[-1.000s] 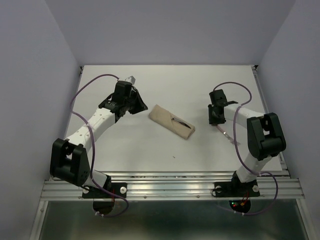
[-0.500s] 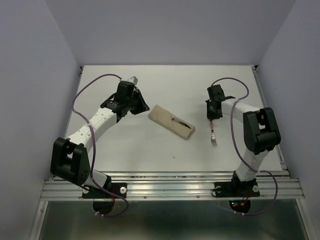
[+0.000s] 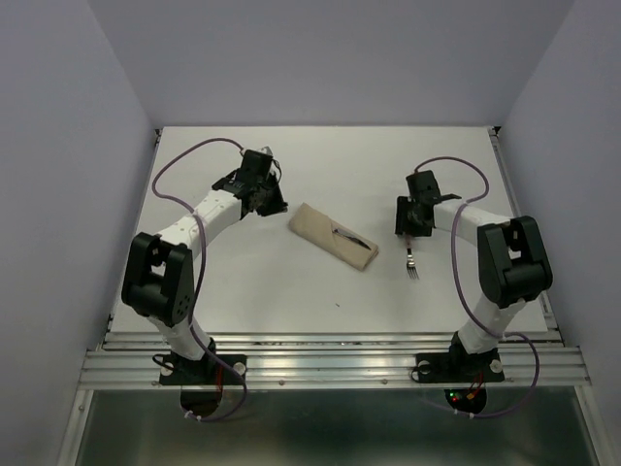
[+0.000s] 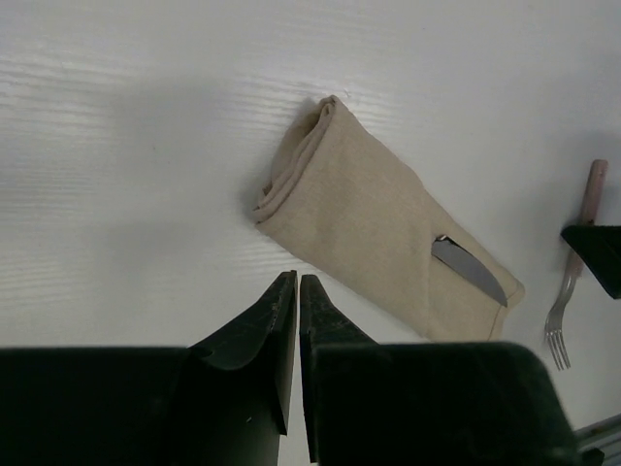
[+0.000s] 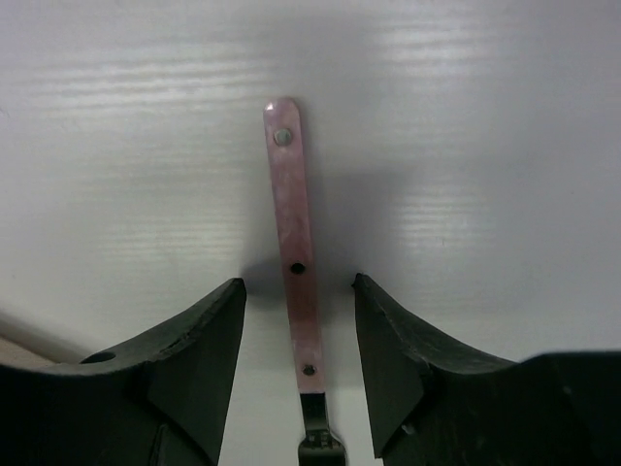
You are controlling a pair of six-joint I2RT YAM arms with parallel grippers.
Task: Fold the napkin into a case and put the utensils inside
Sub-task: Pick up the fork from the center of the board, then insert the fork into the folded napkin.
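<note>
The right tool (image 5: pixel 298 286) stands half open astride the handle of the fork (image 5: pixel 289 194), touching neither side, so it grips nothing. The fork lies flat on the table (image 3: pixel 291 291), just beside the napkin case (image 4: pixel 378 228) on the right arm's side. That case looks finished, with the knife (image 4: pixel 471 272) tucked in and its blade tip showing. The left tool (image 4: pixel 296 286), all but shut and empty, hovers near the case's other end. By my reckoning one thing is left to do — get the fork inside.
</note>
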